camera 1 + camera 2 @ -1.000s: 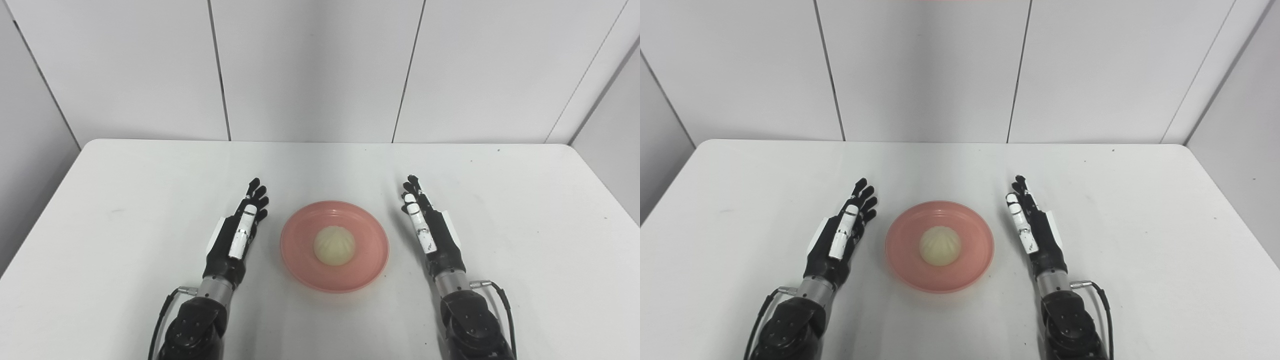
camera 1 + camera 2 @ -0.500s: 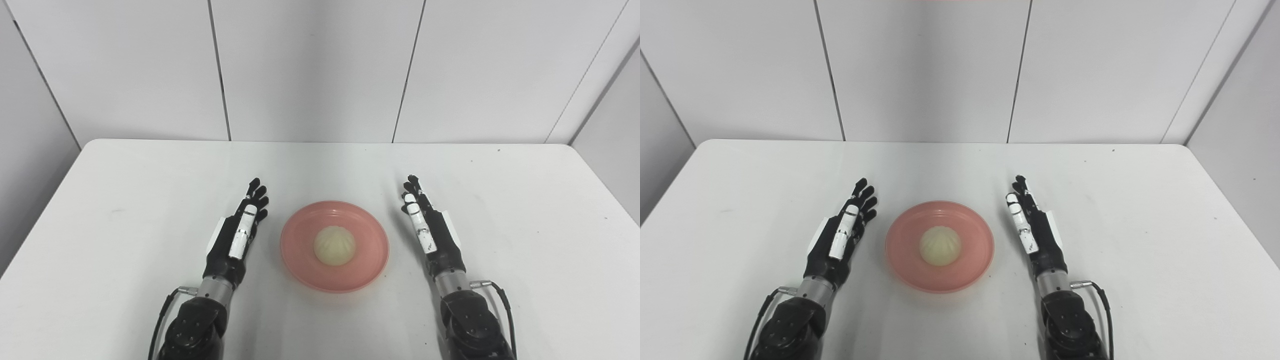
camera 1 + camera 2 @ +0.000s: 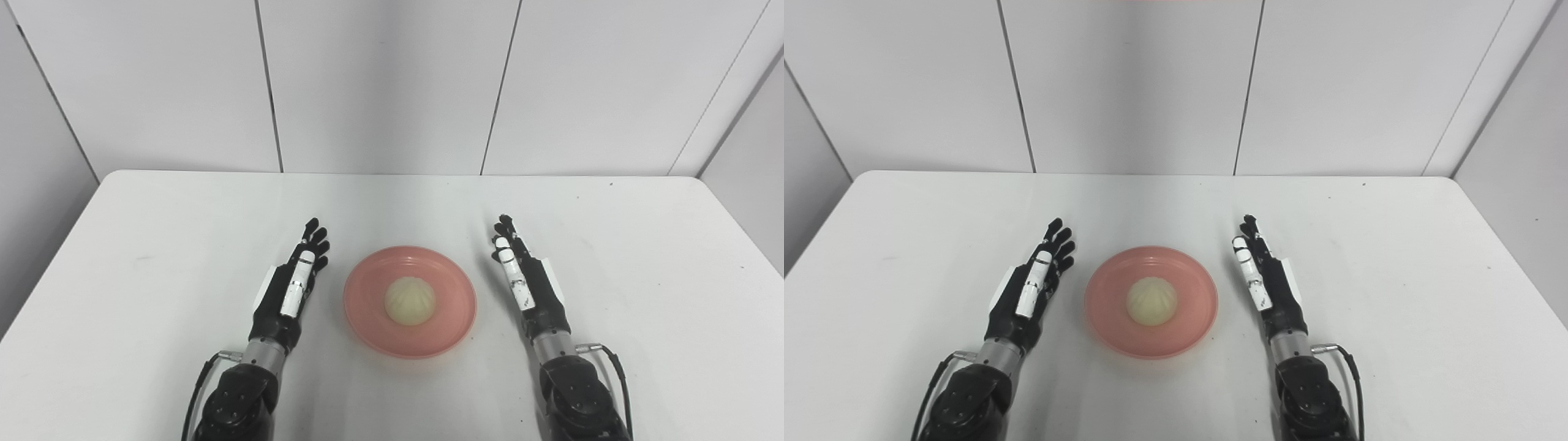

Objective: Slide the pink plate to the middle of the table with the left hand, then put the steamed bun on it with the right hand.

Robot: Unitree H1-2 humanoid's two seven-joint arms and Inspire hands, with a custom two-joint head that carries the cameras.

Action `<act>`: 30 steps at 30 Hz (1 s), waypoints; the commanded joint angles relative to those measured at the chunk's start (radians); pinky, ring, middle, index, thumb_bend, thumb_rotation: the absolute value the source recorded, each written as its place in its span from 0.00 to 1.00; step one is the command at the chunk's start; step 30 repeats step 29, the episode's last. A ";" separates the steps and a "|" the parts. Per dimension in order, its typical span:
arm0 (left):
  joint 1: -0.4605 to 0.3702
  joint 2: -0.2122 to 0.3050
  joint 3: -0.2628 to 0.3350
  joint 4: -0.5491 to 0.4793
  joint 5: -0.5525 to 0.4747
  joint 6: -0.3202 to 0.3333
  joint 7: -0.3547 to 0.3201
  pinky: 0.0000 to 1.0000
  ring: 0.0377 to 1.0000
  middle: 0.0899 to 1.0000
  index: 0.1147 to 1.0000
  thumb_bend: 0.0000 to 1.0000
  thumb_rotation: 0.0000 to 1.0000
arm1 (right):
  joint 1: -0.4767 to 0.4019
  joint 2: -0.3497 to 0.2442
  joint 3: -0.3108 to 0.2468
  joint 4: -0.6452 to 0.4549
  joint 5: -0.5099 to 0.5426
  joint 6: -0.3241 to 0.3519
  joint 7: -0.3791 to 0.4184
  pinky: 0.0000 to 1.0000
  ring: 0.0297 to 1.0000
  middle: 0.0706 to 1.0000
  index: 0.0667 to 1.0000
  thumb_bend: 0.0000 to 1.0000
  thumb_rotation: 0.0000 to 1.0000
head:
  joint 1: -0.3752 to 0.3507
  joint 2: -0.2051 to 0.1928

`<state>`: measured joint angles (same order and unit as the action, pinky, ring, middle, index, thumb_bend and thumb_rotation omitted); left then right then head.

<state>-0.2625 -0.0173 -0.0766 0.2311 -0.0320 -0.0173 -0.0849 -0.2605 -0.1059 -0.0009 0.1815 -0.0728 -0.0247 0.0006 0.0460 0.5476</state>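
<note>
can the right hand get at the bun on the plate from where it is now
Probably yes. The right hand is open beside the pink plate, apart from it, and the steamed bun sits uncovered at its middle with nothing between them.

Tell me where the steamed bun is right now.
The steamed bun sits in the middle of the pink plate, mid-table between the open left hand and right hand.

One pink plate [image 3: 367, 318] lies between two hands, left hand [image 3: 291, 288] and right hand [image 3: 528, 283]; one steamed bun [image 3: 410, 301]; one table [image 3: 153, 245].
</note>
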 commanded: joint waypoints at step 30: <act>0.017 0.007 -0.002 0.051 0.021 0.048 0.011 0.97 0.97 0.98 0.99 0.33 1.00 | 0.020 0.012 0.013 0.020 -0.003 -0.005 0.006 0.89 0.93 0.94 0.96 0.21 1.00 | 0.002 -0.001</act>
